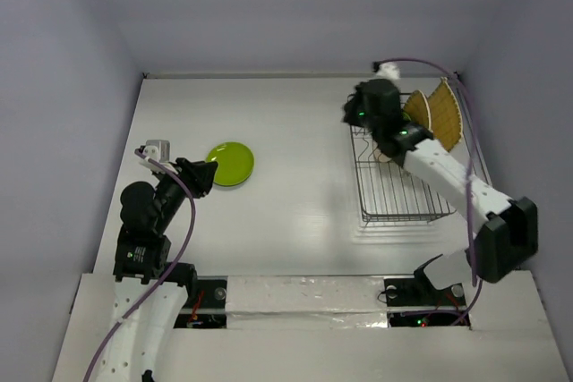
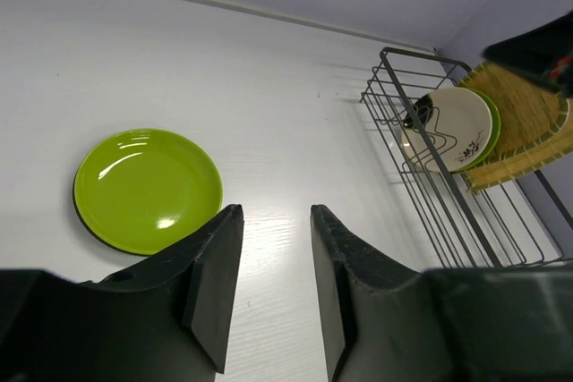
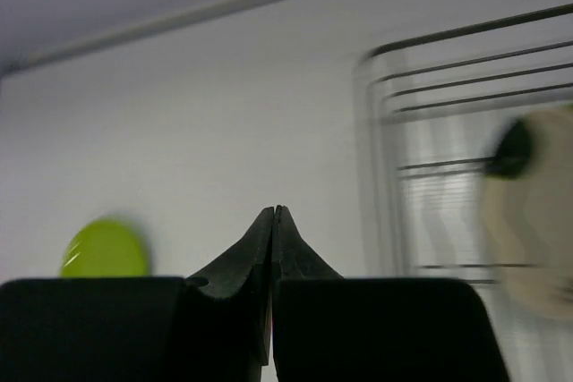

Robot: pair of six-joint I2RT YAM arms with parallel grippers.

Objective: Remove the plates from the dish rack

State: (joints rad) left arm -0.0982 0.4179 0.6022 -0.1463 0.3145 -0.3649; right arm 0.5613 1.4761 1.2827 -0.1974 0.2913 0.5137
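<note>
A lime green plate (image 1: 231,164) (image 2: 148,188) lies flat on the white table at the left. My left gripper (image 1: 204,176) (image 2: 276,216) hovers open just beside it, nothing between its fingers. The wire dish rack (image 1: 403,187) (image 2: 430,194) stands at the right and holds upright plates at its far end: a cream plate with a dark mark (image 2: 452,128) (image 3: 528,207), a green one behind it, and woven straw plates (image 1: 445,114) (image 2: 528,123). My right gripper (image 1: 351,110) (image 3: 275,212) hangs shut and empty over the rack's far left corner.
The rack's near half (image 1: 401,199) is bare wire. White walls close in the table on the left, far and right sides. The right arm (image 1: 448,172) stretches diagonally over the rack.
</note>
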